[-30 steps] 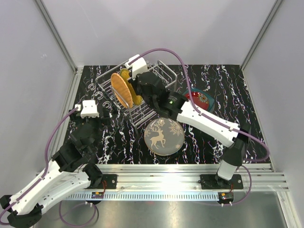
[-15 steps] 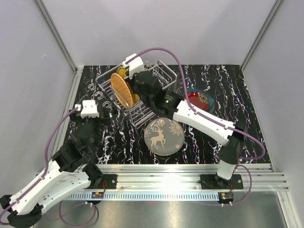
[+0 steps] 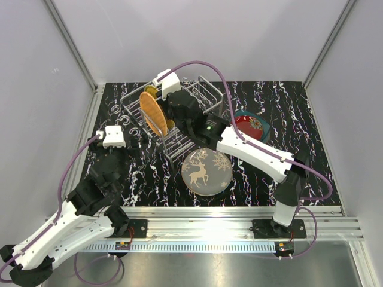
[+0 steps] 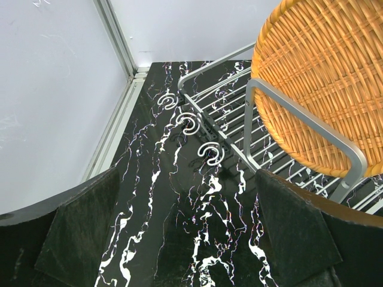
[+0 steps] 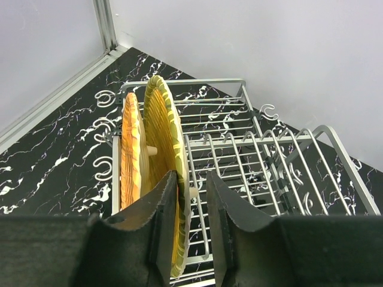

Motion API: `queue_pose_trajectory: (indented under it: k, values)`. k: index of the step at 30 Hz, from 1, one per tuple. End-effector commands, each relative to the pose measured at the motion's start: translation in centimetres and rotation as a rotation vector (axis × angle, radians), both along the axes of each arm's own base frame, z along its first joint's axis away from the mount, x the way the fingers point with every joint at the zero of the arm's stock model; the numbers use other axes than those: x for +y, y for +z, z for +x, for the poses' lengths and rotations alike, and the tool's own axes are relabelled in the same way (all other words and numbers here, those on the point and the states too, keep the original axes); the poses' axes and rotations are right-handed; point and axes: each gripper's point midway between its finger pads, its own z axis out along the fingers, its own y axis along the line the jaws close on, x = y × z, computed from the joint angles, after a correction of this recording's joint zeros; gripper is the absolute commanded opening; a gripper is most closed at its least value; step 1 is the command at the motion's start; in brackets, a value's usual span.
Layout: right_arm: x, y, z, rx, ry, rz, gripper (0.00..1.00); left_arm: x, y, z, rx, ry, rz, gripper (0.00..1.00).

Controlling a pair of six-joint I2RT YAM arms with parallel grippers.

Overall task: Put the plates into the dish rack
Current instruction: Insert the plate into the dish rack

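right gripper [image 5: 190,179] slightly parted astride rim of yellow plate [image 5: 161,125] standing at left end of rack [image 5: 197,82] beside orange plate [image 5: 130,155]; left gripper [image 4: 188,197] spread wide.

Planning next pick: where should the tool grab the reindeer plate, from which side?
Probably its rim. The reindeer plate lies flat, face up, on the table, so only the raised edge offers a pinch. Come low from its left or near edge; the rack crowds the far edge.
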Motion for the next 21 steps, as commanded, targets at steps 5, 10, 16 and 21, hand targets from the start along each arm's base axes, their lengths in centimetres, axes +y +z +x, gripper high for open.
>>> queue_pose_trajectory:
  k: [5,10,16,21]
  values:
    - [-0.6,1.4,-0.8,-0.002,-0.005,0.065,0.31,-0.1,1.4,0.2,-0.033,0.003,-0.036,0.99]
    - [-0.6,0.1,-1.3,0.032,0.005,0.078,0.22,-0.1,1.4,0.2,-0.031,0.002,-0.035,0.99]
    - [-0.5,-0.8,-1.5,0.052,0.01,0.088,0.2,-0.3,1.3,0.2,-0.028,-0.003,-0.032,0.99]
    - [-0.3,-0.9,-1.5,0.064,0.007,0.111,0.15,-0.2,1.4,0.2,-0.028,-0.001,-0.032,0.99]
